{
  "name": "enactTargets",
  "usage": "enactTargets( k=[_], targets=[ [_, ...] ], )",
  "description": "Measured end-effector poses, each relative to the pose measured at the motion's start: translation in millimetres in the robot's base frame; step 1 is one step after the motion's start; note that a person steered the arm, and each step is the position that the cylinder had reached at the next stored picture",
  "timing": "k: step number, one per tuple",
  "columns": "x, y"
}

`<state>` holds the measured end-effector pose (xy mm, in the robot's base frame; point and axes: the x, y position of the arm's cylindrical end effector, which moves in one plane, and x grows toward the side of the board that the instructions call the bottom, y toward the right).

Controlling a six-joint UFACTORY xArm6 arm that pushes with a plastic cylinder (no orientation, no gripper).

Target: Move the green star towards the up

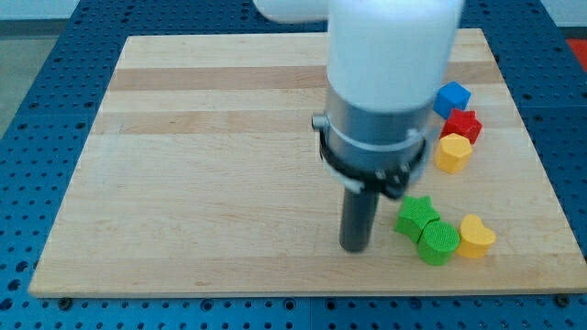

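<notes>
My tip (355,247) rests on the wooden surface (211,183) in the lower middle of the frame, just to the left of the green star (417,215) and apart from it by a narrow gap. I carry no jaws at all, only this dark rod, so there is nothing to open or clamp; any work I do is by sliding and shoving. The green star lies in the lower right of the frame, touching a green round block (439,243) at its lower right, which in turn sits against a yellow heart-shaped block (476,237). Higher up on the right side stand a blue block (452,97), a red star (461,125) and a yellow block (452,152), close together in a column. Since the star must go toward the top of the frame, I judge my tip is badly placed at its side: a push from here would send it rightward. I would need to come round beneath it, though the green round block crowds that spot.
</notes>
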<state>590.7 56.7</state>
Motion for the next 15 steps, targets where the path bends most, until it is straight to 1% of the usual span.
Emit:
enactTargets(
  k=[1, 2, 3, 4, 5, 6, 7, 9, 10, 11, 12, 13, 14, 15],
  targets=[
    [21, 33],
    [13, 75],
    [-6, 116],
    [-27, 119],
    [-30, 97],
    [-20, 61],
    [-23, 44],
    [-74, 50],
    [-90, 50],
    [-75, 50],
    [-97, 50],
    [-160, 50],
    [-210, 50],
    [-193, 50]
  ],
)
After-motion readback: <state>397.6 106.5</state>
